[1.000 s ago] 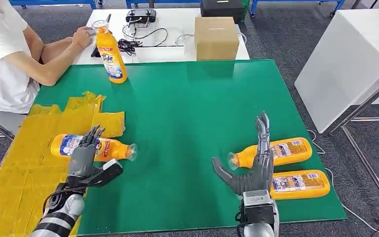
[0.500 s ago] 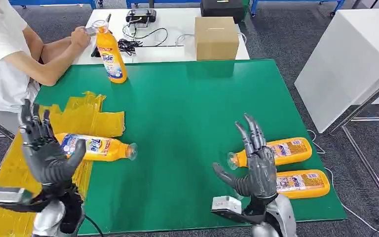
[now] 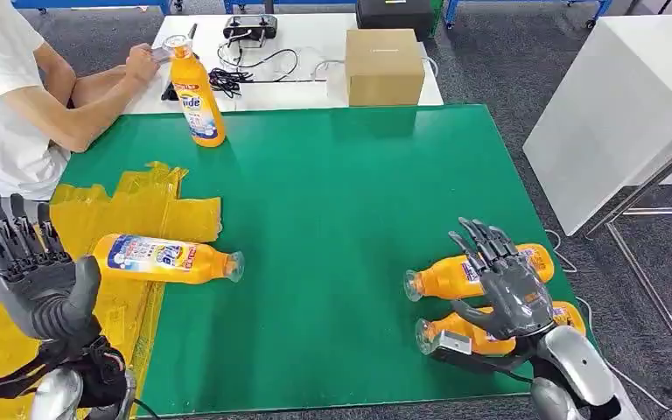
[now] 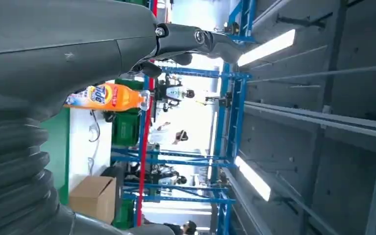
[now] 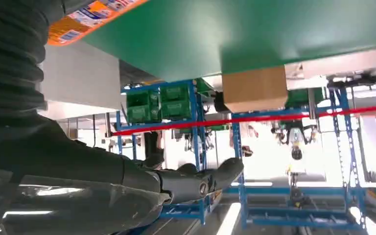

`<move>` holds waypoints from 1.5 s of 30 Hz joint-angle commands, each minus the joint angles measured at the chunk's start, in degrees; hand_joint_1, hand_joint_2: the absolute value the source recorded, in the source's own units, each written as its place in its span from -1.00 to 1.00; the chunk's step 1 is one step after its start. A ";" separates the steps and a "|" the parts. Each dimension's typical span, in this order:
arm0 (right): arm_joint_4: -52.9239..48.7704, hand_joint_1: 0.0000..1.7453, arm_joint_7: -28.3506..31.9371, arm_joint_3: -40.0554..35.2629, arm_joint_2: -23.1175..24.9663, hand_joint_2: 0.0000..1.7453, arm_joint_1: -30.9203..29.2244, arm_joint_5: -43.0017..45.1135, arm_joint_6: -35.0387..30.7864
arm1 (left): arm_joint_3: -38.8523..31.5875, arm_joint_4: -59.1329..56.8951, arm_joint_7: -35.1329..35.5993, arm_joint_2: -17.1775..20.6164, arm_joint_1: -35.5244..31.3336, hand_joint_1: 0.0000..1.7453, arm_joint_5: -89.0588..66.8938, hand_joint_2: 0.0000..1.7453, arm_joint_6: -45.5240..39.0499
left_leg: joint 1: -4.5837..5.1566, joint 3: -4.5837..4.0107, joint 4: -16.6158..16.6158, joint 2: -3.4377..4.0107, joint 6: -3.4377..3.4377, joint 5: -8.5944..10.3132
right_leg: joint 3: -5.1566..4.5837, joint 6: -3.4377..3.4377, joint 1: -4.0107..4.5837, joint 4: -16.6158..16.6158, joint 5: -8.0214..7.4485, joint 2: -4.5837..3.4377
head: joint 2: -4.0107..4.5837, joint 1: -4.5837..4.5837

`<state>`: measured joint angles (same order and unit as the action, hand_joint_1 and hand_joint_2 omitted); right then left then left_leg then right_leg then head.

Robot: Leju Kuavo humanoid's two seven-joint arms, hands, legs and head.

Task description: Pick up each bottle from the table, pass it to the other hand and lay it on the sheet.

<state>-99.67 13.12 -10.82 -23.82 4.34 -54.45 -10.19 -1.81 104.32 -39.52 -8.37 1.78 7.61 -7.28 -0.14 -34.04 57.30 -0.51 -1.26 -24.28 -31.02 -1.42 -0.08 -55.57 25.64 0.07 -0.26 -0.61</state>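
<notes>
Your left hand (image 3: 39, 280) let go of the bottle (image 3: 166, 259) on the yellow sheet (image 3: 96, 219) and rose open; your open right hand (image 3: 503, 284) moved over the next bottle (image 3: 455, 278).

Left hand (image 3: 39, 280) now off the bottle on the sheet (image 3: 168, 259), lifted w/ fingers spread, out past the sheet's (image 3: 131, 206) outer edge, well apart from that bottle; 1 s ago resting on it. Right hand (image 3: 503, 287) swung outward from beside the bottle necks to above the two lying bottles (image 3: 477, 271), palm down, fingers apart, over the nearer one (image 3: 455, 334). Upright bottle (image 3: 196, 96) near the sheet's far end still standing on the table.
</notes>
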 commanded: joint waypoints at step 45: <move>49.09 -1.00 -5.21 -3.91 -0.76 1.00 -24.98 -11.37 7.13 | 21.09 -19.46 14.81 10.18 -5.15 -1.00 -31.18 1.00 9.15 | -0.03 0.24 -0.07 0.12 0.02 -0.03 | 0.24 -0.03 0.04 0.12 -0.02 -0.10 | 0.00 0.00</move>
<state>-59.60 7.65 -11.43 -26.73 -15.65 -65.75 -3.56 17.86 89.02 -24.72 1.84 -1.23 -23.69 1.84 -0.14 -34.03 57.33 -0.52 -1.29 -24.25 -30.99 -1.45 -0.07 -55.59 25.61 0.07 -0.26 -0.61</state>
